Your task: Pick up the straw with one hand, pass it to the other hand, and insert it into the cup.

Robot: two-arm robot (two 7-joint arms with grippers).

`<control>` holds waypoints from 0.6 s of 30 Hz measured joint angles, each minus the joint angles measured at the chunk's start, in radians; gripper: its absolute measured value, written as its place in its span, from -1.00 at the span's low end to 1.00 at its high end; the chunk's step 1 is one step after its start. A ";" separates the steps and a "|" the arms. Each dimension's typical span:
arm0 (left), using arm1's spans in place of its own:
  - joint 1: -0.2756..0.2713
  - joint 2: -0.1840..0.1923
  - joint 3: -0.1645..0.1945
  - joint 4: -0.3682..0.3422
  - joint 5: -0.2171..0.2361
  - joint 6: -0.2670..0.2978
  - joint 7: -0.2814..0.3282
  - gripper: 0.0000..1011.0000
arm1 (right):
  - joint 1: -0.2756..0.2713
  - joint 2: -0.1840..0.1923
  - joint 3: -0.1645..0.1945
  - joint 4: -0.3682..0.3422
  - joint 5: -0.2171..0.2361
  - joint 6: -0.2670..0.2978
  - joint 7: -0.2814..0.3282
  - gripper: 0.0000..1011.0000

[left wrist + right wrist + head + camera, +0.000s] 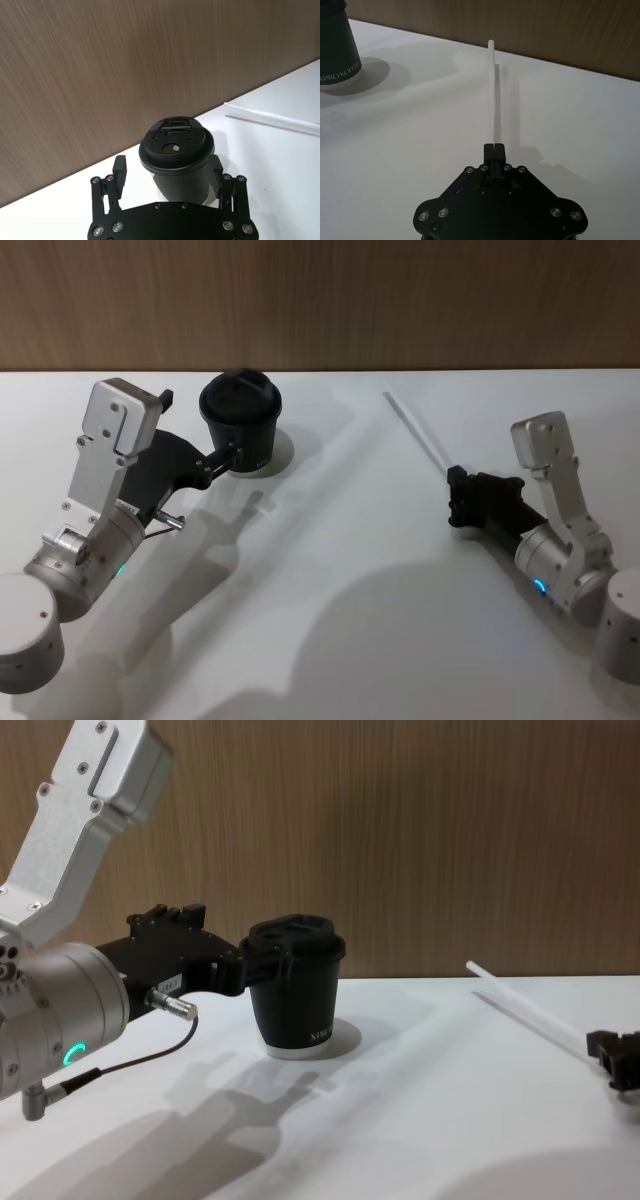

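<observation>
The black lidded cup (pixel 240 415) stands upright at the back of the white table, left of centre. My left gripper (pixel 228 455) is open around it, one finger on each side of the cup (pixel 175 150) just below the lid; one finger stands a little apart from the wall. At the right, my right gripper (pixel 453 480) is shut on the near end of the thin white straw (pixel 418 435). The straw (pixel 494 100) sticks straight out from the closed fingertips toward the back wall, its shadow on the table beside it.
The white table (pixel 330 590) runs back to a brown wood-grain wall. A thin black cable (pixel 130 1065) loops under my left arm. Open table lies between the cup and the straw.
</observation>
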State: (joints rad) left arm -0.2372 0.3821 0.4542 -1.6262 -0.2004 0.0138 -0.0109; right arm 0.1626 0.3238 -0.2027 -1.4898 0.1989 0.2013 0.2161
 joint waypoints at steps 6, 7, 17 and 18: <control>0.000 0.000 0.000 0.000 0.000 0.000 0.000 0.98 | -0.003 0.010 0.003 -0.007 -0.015 -0.071 0.015 -1.00; 0.000 0.000 0.000 0.000 0.000 0.000 0.000 0.98 | -0.004 0.011 0.003 -0.009 -0.016 -0.080 0.017 -1.00; 0.000 0.000 0.000 0.000 0.000 0.000 0.000 0.98 | -0.013 0.040 0.010 -0.049 -0.028 -0.217 0.072 -1.00; 0.000 0.000 0.000 0.000 0.000 0.000 0.000 0.98 | -0.013 0.042 0.011 -0.051 -0.029 -0.224 0.075 -0.99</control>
State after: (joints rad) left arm -0.2372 0.3821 0.4542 -1.6262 -0.2004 0.0138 -0.0109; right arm 0.1493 0.3653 -0.1921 -1.5411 0.1703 -0.0227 0.2911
